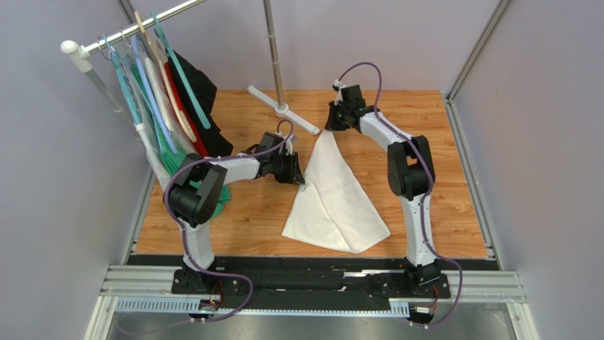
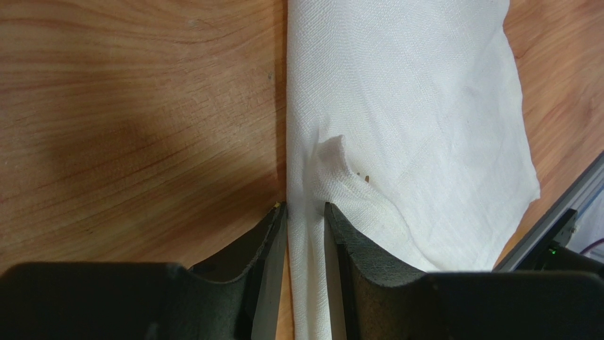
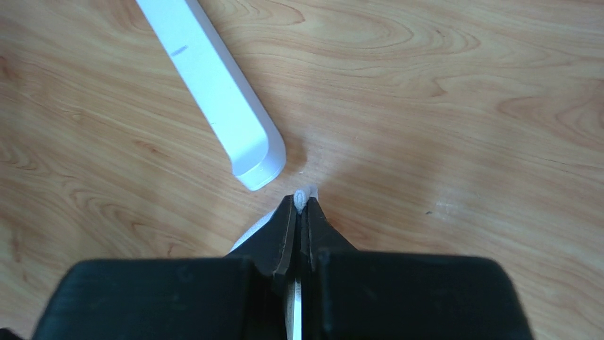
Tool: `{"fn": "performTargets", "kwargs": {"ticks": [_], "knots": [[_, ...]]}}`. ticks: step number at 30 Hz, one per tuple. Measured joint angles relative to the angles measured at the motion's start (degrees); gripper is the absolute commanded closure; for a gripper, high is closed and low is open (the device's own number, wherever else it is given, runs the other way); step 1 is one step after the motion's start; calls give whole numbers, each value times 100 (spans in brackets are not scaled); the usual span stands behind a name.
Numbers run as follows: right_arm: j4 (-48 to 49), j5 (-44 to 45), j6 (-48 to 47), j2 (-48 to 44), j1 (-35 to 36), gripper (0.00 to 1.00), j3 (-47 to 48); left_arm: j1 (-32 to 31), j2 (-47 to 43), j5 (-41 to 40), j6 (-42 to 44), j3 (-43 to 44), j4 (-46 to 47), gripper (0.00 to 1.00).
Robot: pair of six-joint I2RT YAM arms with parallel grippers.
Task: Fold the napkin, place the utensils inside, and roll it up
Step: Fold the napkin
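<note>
The white napkin (image 1: 333, 191) lies on the wooden table as a rough triangle, its narrow tip pointing away from the arms. My right gripper (image 1: 332, 126) is shut on that far tip, and a small wad of white cloth (image 3: 303, 197) shows between its fingertips (image 3: 303, 205). My left gripper (image 1: 301, 173) sits at the napkin's left edge. In the left wrist view its jaws (image 2: 305, 207) stand narrowly open on either side of a raised fold of the napkin (image 2: 425, 106), with a thin gap beside the left finger. The utensils are out of view.
A clothes rack with several hangers (image 1: 156, 92) stands at the back left, and its pole's white foot (image 1: 283, 110) lies right by the right gripper (image 3: 213, 78). A green cloth (image 1: 225, 195) lies behind the left arm. A metal rail (image 2: 560, 212) runs along the near edge.
</note>
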Motion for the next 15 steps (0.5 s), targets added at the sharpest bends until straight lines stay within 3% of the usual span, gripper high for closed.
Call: {"fn": "performTargets", "kwargs": {"ticks": [15], "knots": [[363, 168, 85, -2037, 671, 100, -1539, 2, 94, 96, 35, 55, 48, 68]]}}
